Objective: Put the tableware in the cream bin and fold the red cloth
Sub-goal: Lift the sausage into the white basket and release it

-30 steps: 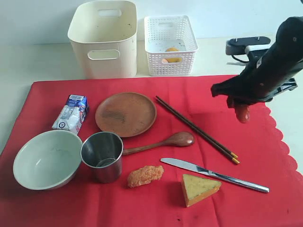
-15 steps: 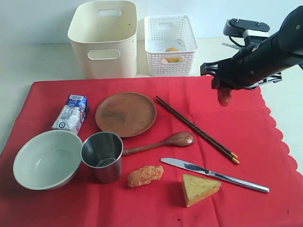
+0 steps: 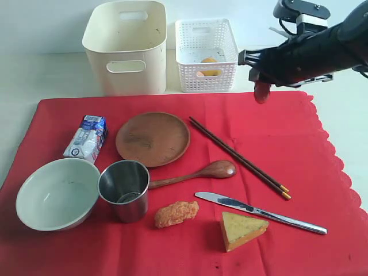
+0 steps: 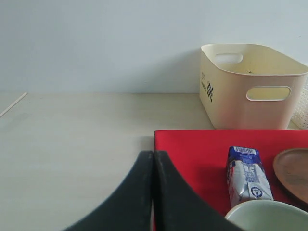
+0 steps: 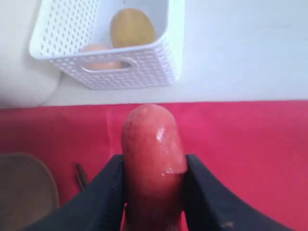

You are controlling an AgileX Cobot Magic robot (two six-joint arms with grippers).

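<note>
The right pincer (image 3: 260, 76) is pinching a sausage (image 3: 262, 92), the left pincer (image 4: 153, 159) is sitting pressed together, and all the tableware (image 3: 152, 138) is lying outside the cream bin (image 3: 123, 63) on the unfolded red cloth (image 3: 287, 138).

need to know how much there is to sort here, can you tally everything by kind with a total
tableware: 6 - plate, bowl, cup, spoon, chopsticks as one pair, knife
food and drink: 6 - sausage, fried piece, cheese wedge, milk carton, lemon, egg
bins: 2 - cream bin, white basket
cloth: 1 - red cloth
total: 15
</note>
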